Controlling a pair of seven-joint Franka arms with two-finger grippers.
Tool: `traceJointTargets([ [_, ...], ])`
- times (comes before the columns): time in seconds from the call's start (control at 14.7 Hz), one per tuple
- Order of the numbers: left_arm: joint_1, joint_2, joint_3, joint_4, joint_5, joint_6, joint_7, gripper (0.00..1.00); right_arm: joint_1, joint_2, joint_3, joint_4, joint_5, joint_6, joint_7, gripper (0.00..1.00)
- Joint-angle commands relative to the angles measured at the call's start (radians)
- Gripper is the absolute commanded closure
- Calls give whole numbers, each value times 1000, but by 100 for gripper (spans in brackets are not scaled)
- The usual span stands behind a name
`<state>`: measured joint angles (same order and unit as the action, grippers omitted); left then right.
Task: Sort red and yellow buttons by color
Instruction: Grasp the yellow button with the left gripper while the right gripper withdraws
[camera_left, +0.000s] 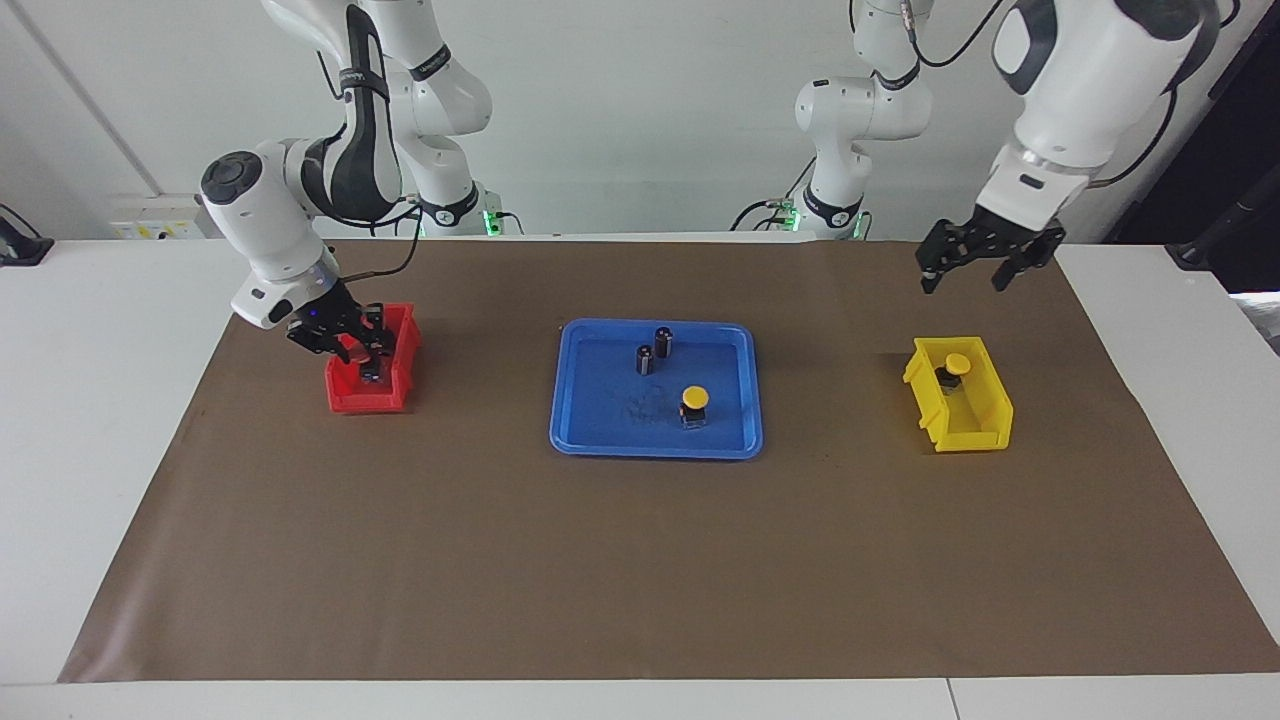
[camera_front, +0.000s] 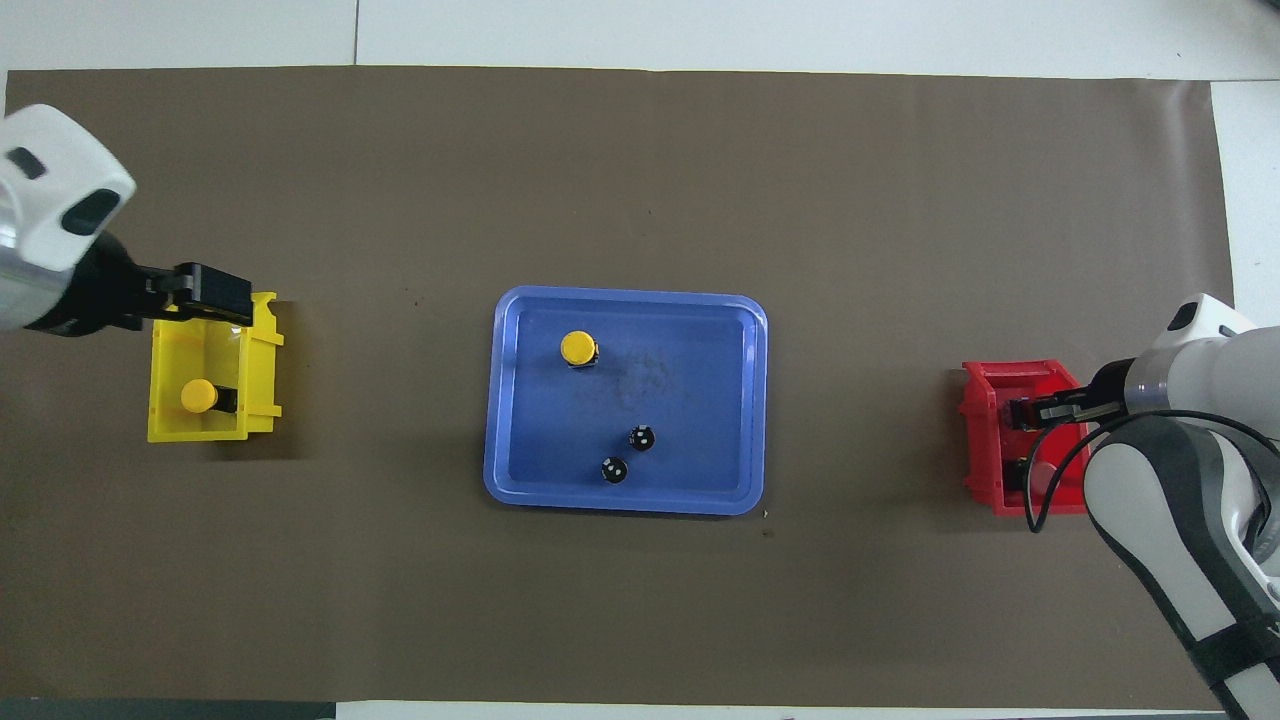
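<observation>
My right gripper (camera_left: 358, 347) is shut on a red button (camera_left: 370, 372) and holds it down inside the red bin (camera_left: 343, 402), its dark block below the rim. In the overhead view the right gripper (camera_front: 1020, 412) is over the red bin (camera_front: 982, 440), where another red button (camera_front: 1043, 477) lies partly under the arm's cable. One yellow button (camera_left: 694, 398) stands in the blue tray (camera_left: 655, 450). A second yellow button (camera_left: 957, 364) lies in the yellow bin (camera_left: 975, 432). My left gripper (camera_left: 962, 272) hangs open and empty, raised over that bin's rim.
Two dark capless cylinders (camera_left: 663, 342) (camera_left: 645, 359) stand in the tray on the side nearer to the robots. A brown mat (camera_left: 640, 560) covers the table between the bins and tray.
</observation>
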<state>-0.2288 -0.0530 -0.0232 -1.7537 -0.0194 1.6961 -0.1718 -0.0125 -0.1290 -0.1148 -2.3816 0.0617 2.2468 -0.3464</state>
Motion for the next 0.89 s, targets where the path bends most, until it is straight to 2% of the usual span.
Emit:
traceJointTargets([
  [0.0, -166, 14, 2, -134, -19, 199, -189, 0, -1, -18, 3, -39, 0, 37, 6, 77],
  [0.27, -354, 184, 2, -127, -24, 400, -394, 0, -1, 3, 3, -59, 0, 69, 6, 77],
  [0.41, -418, 244, 5, -107, -16, 448, -469, 0, 12, 3, 4, -61, 0, 73, 15, 76],
  [0.68, -471, 389, 8, -15, 19, 450, -540, 1, 13, 6, 4, -45, 0, 59, 15, 49],
  [0.82, -468, 404, 9, -16, 38, 464, -546, 3, 13, 15, 3, -13, -2, 27, 10, 49],
])
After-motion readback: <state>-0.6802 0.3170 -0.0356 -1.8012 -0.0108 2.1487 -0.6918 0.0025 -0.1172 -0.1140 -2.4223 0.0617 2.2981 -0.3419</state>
